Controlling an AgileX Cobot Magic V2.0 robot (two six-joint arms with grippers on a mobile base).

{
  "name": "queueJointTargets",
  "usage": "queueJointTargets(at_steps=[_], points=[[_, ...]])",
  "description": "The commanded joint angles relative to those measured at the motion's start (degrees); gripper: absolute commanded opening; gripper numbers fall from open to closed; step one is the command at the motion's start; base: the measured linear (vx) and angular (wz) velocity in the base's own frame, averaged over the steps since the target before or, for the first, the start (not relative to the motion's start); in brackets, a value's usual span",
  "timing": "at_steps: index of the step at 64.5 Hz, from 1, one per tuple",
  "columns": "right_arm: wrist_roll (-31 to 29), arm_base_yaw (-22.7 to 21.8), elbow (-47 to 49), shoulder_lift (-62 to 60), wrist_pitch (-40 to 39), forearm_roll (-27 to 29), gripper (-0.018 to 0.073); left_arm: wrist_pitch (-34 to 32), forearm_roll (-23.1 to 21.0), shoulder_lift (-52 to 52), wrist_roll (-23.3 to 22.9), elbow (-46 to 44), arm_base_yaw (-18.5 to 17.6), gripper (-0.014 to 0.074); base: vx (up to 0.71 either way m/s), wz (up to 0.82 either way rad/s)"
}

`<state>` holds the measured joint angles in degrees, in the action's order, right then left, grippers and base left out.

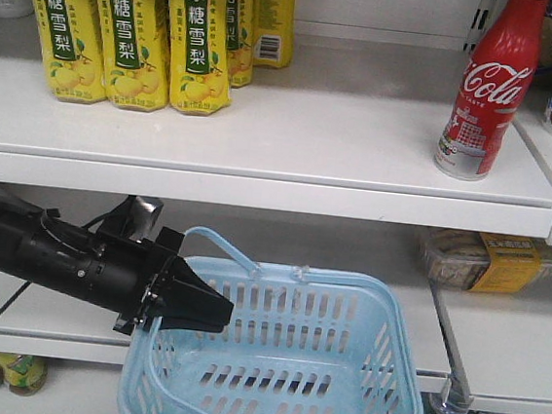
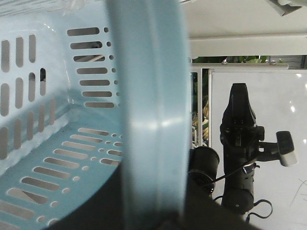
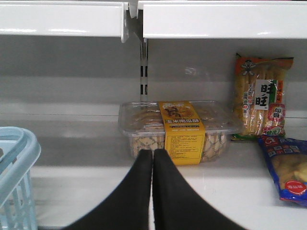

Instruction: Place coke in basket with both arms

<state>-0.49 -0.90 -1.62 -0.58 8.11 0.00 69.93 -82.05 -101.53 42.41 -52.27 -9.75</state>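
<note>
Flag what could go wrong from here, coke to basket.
The right gripper is shut and faces the snack box a shelf below the coke; climbing may clip the shelf lip.
The coke is tall and slim; a nudge could topple it.
The left gripper seems to hold the basket by one rim; it may tilt.

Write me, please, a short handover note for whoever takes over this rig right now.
Left gripper: shut on the left rim of the light blue plastic shopping basket, holding it up.
Right gripper: shut, empty, facing a clear plastic snack box.
Slim red Coca-Cola bottle: upright on the upper white shelf, right end, untouched.
Done: basket held. Left: grasp the bottle, put it in the empty basket.
</note>
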Motion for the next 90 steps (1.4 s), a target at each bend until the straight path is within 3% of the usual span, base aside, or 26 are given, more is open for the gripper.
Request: queueJointTargets(at_steps=[1, 26, 41, 56, 73, 90], points=[[-0.3, -0.3, -0.6, -1.0, -4.5, -0.4, -0.0009, -0.6, -4.4, 2.6, 1.7, -1.2, -0.2, -0.0006, 0.00, 0.00], [-0.3, -0.3, -0.6, -1.0, -4.5, -0.4, -0.0009, -0.6, -4.4, 2.6, 1.7, -1.2, -0.2, -0.0006, 0.00, 0.00], [0.5, -0.3, 0.1, -1.0, -9.1, 1.2, -0.0009, -0.6, -4.4, 2.6, 1.7, -1.2, -0.2, -0.0006, 0.00, 0.00], [-0.6, -0.3, 8.7, 2.2, -3.8, 2.4, -0.0009, -0.6, -4.4, 2.6, 1.7, -1.2, -0.2, -0.0006, 0.00, 0.00], [-0.8, -0.3, 21.6, 15.9, 2.5, 2.2, -0.0009, -0.6, -4.4, 2.6, 1.7, -1.2, -0.2, -0.0006, 0.00, 0.00], [-0.4, -0.3, 26.5, 22.6, -1.7, 2.6, -0.0009, -0.6, -4.4, 2.6, 1.7, -1.2, -0.2, -0.0006, 0.00, 0.00]])
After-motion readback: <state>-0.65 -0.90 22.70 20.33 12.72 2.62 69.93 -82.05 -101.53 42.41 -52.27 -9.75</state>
